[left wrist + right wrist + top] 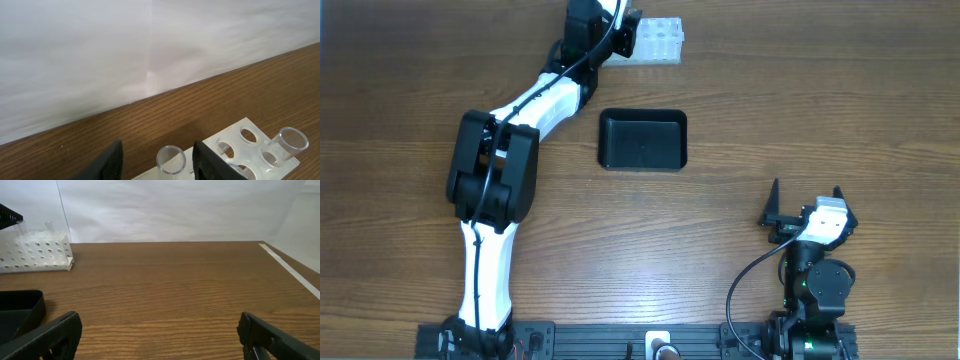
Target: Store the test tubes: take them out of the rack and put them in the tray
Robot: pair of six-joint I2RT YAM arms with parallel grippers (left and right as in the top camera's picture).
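A clear white tube rack (658, 41) stands at the table's far edge, and a black tray (642, 139) lies nearer, below it in the top view. My left gripper (622, 34) is over the rack's left end. In the left wrist view it (159, 162) is open, one finger on each side of a clear test tube (171, 159) standing in the rack (240, 142). A second tube (292, 140) stands further along. My right gripper (807, 205) is open and empty over bare table at the near right, far from both.
From the right wrist the rack (35, 254) and the tray's corner (22, 305) appear off to one side. A white tape line (290, 270) marks the table's side edge. A white wall (150, 50) rises just behind the rack.
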